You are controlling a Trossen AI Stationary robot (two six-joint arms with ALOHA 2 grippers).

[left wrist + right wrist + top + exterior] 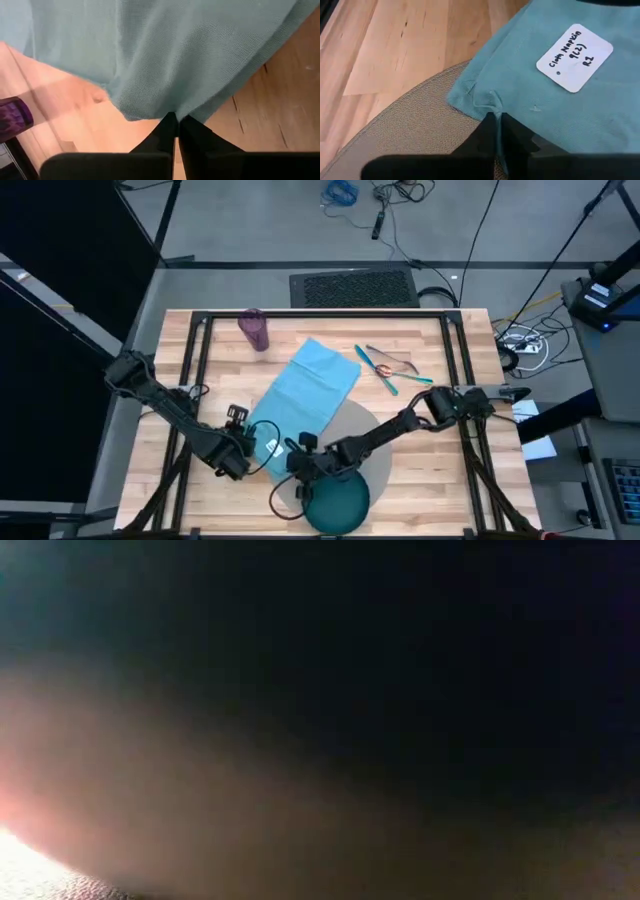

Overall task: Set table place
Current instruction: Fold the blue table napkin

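Pinching the light-blue cloth napkin at two of its lower corners, both grippers work near the bottom centre of the high view. The left gripper has its dark fingers pressed together on a corner of the woven cloth; the right gripper nips the neighbouring hemmed corner, just beside a white handwritten label stuck to the fabric.

The napkin lies as a long slanted rectangle from upper centre toward lower centre, its lower end draped over the big round grey-beige mat. A smaller round teal plate sits at the mat's lower edge, hanging partly past it rather than centred.

As I judge it, the setting is only begun — mat and plate are down, but the napkin is unplaced, the teal-handled cutlery lies loose in the upper right of the large light wooden plank table, and the translucent purple cup stands well apart at upper left.

The mat shows a coarse, pebbly weave; the napkin is thin and limp, puckering where it is gripped — it will likely sag and fold when lifted. The plate looks smooth and rigid. The low view is blocked by something close and blurred.
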